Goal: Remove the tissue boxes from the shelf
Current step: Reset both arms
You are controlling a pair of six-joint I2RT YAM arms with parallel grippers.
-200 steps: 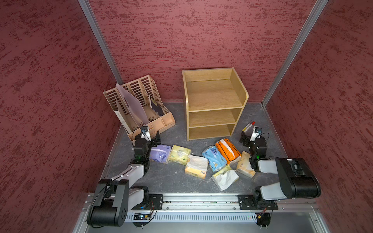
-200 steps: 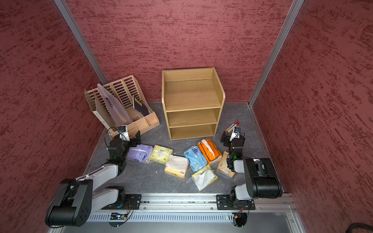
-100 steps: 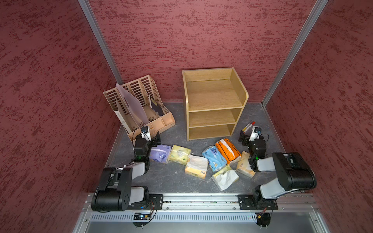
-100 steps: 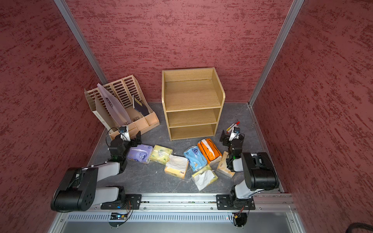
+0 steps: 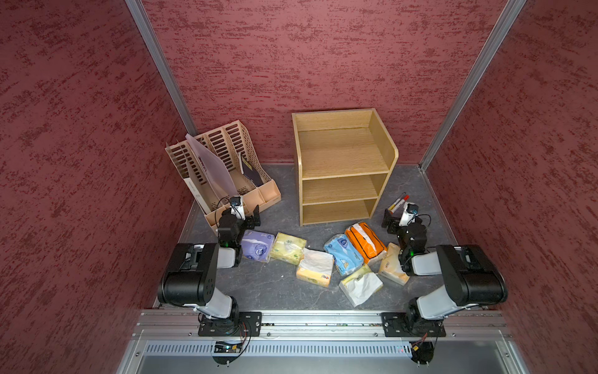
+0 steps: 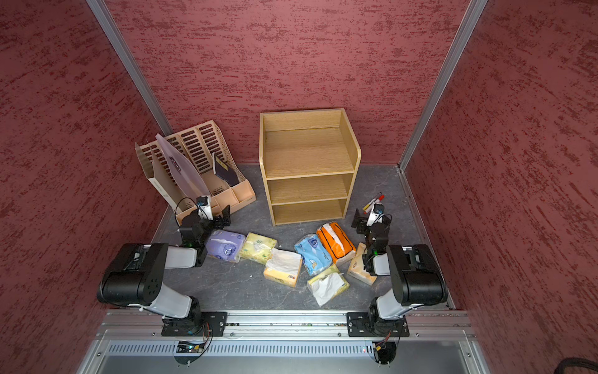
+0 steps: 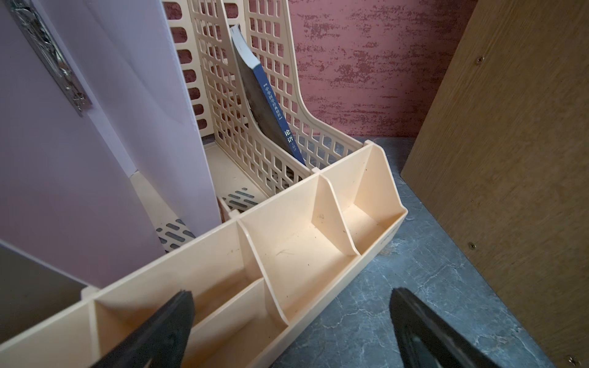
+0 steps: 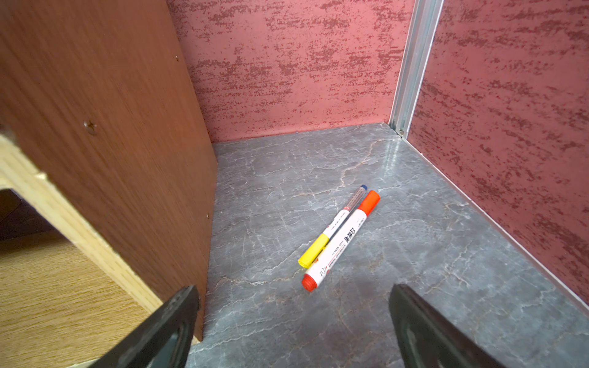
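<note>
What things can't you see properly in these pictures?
Cream tissue pack: both top views, right arm covers one end.
Purple tissue pack: both top views, left arm hides an edge.
Book: left wrist view, bottom hidden by the file organizer.
Marker: right wrist view, small print too tiny.
Shelf: right wrist view, cut off by the frame edges.

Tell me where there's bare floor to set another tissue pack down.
Bare floor lies between the row of tissue packs and the front rail, widest ahead of the purple pack. A strip runs between the file organizer and the shelf. Crowded: around the blue pack and orange pack, where packs touch.
</note>
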